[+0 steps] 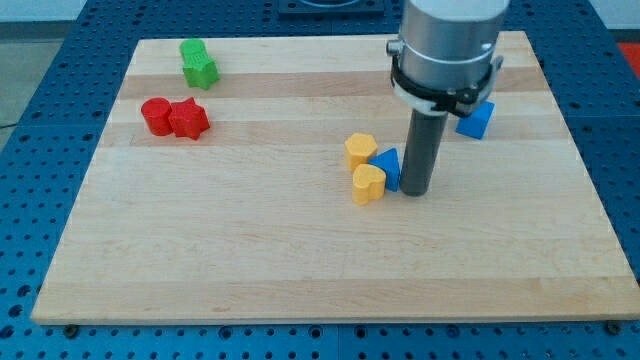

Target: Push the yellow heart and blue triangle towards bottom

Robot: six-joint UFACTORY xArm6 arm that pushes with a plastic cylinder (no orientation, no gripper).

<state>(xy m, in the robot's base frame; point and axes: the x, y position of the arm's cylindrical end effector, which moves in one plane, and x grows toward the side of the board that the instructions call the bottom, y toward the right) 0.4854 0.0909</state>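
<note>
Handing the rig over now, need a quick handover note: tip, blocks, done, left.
My tip sits mid-board, against the right side of the blue triangle.
Yellow heart touches the triangle's lower left; a yellow hexagon sits just above them.
Another blue block lies to the upper right, partly behind the arm.
Red pair and green pair are at upper left, uninvolved.
Done: tip is at the pair.
Left: push heart and triangle down toward the view's bottom edge.

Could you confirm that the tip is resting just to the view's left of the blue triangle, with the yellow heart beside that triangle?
Not quite: the camera view shows my tip just to the view's right of the blue triangle, not its left. The yellow heart does sit beside that triangle, on its left in the view.
</note>
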